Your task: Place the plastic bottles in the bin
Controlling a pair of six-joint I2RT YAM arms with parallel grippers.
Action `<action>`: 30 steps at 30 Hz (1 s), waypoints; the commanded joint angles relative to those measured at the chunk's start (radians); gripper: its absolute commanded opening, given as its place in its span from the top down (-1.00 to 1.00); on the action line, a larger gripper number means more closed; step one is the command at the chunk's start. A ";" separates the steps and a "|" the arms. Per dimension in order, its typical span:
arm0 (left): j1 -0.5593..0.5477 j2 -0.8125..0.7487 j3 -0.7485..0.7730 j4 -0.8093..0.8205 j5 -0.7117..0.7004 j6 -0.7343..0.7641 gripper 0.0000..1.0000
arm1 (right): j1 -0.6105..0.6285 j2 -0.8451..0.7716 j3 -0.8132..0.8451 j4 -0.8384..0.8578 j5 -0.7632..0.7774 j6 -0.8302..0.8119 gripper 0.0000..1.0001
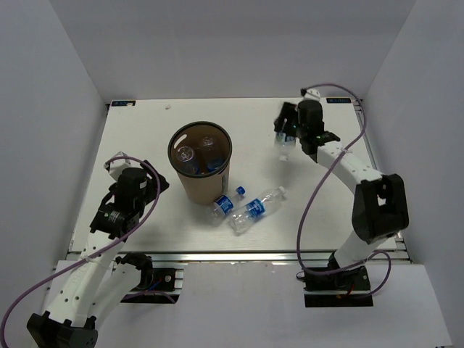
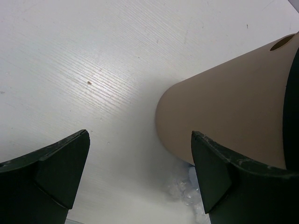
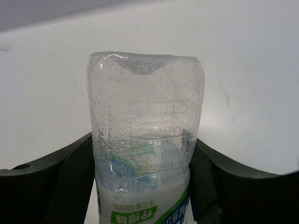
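The bin (image 1: 201, 181) stands upright left of the table's centre, with bottles (image 1: 197, 156) inside it. Two plastic bottles lie on the table by its right foot, one (image 1: 226, 205) touching the bin and one (image 1: 257, 208) beside it. My right gripper (image 1: 285, 134) at the far right is shut on another bottle (image 1: 283, 147). The right wrist view shows this bottle (image 3: 145, 126) squeezed between both fingers, base toward the camera. My left gripper (image 1: 154, 187) is open and empty, left of the bin. In the left wrist view the gripper (image 2: 140, 135) faces the bin's side (image 2: 233, 102).
White walls enclose the table on the left, back and right. A bit of crinkled clear plastic (image 2: 184, 189) shows at the bin's foot in the left wrist view. The right arm's cable (image 1: 341, 90) loops over the far right corner.
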 commanded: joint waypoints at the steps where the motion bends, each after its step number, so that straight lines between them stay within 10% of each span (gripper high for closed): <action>1: 0.000 -0.013 0.005 -0.007 -0.018 -0.001 -0.96 | 0.157 -0.148 0.093 0.348 -0.127 -0.288 0.22; 17: -0.002 -0.032 -0.004 -0.007 -0.007 -0.002 -0.96 | 0.521 0.094 0.236 0.820 -0.410 -0.468 -0.11; 23: -0.002 -0.041 -0.008 -0.009 -0.004 -0.002 -0.97 | 0.533 0.069 0.220 0.758 -0.430 -0.446 -0.74; 30: -0.002 -0.029 -0.010 -0.001 0.002 -0.005 -0.97 | 0.533 0.023 0.314 0.588 -0.435 -0.446 -0.79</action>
